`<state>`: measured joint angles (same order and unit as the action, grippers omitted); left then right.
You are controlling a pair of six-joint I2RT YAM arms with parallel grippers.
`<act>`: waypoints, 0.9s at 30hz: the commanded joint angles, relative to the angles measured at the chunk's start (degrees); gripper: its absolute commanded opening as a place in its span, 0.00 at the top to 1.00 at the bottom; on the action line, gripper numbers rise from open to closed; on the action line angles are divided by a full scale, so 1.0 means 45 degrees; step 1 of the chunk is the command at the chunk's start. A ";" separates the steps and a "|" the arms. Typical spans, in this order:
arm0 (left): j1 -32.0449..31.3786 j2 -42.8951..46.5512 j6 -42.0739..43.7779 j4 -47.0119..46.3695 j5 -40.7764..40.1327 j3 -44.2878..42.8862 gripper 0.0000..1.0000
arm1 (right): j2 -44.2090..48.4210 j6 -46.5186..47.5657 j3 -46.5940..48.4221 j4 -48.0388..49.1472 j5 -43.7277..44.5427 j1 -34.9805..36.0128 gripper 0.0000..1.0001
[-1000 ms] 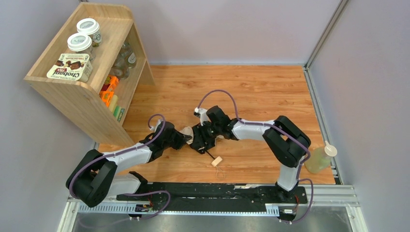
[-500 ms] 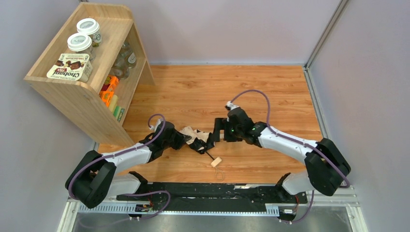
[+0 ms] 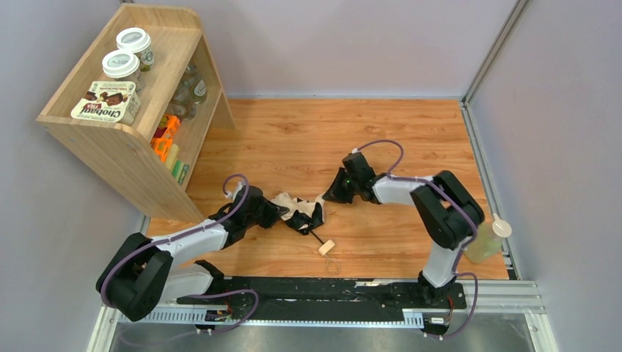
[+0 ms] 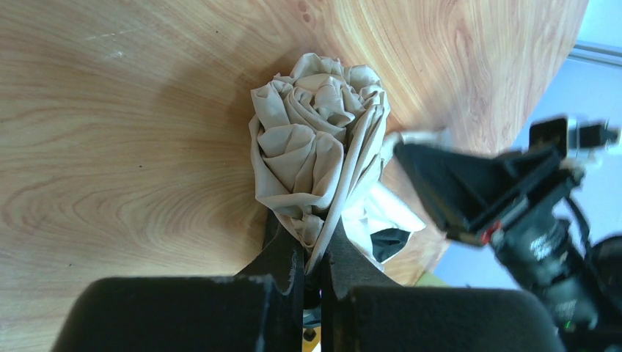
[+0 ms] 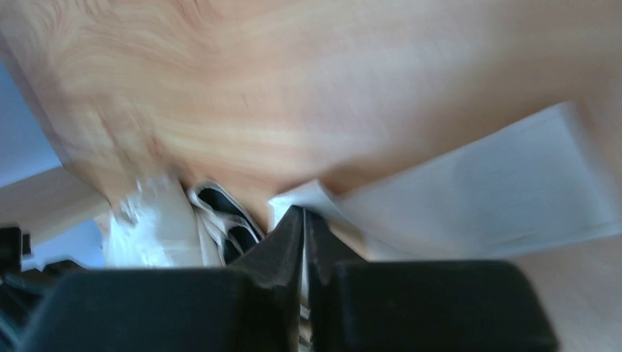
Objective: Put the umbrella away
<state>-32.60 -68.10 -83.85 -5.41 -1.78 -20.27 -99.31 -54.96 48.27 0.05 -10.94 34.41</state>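
The right wrist view is blurred: the umbrella (image 5: 469, 183) fabric and the table (image 5: 293, 88) grain lose their edges, and the right tool (image 5: 303, 220) melts into the cloth. The left tool (image 4: 312, 257) is cut off by its view's bottom edge. From above, its tips are in view at the beige fabric. The bottle (image 3: 484, 242) stands partly behind the right arm.

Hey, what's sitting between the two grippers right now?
The umbrella, its beige fabric bunched up, lies between the left gripper and the right gripper. Each gripper pinches an end of the fabric. The top view shows this best.
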 commanded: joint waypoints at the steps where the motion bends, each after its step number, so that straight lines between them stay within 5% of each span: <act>1: -0.0099 -0.0083 0.0822 0.2784 -0.0717 0.0599 1.00 | -0.2595 0.0685 0.3286 0.0888 -0.1120 -0.0069 1.00; 5: -0.0177 -0.0044 0.0568 0.3038 -0.0795 0.0540 1.00 | -0.3576 0.1995 0.6434 -0.2170 -0.1145 -0.0108 1.00; 10: -0.0334 -0.0082 0.0276 0.3097 -0.0913 0.0540 1.00 | -0.3964 0.3071 0.7940 -0.3891 -0.1650 -0.0167 1.00; 13: -0.0353 -0.0199 0.0216 0.3116 -0.0854 0.0424 1.00 | -0.3735 0.4007 0.8102 -0.4853 -0.1283 -0.0128 0.61; 18: -0.0334 -0.0044 0.0060 0.3856 -0.0796 0.0170 1.00 | -0.0809 0.7791 0.7244 -0.6026 0.0748 0.0670 0.31; 23: -0.0334 -0.0063 0.0021 0.4541 -0.0757 -0.0182 1.00 | 0.2159 1.0764 0.3814 -0.4161 0.2391 0.3090 0.12; 27: -0.0353 -0.0375 -0.0037 0.4776 -0.0659 -0.0417 1.00 | 0.2870 1.1256 0.1580 -0.1228 0.3444 0.5043 0.10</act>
<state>-33.76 -67.13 -86.32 2.37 -3.33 -23.03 -87.48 -12.58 62.24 -17.08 -2.37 50.81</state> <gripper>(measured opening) 0.042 0.898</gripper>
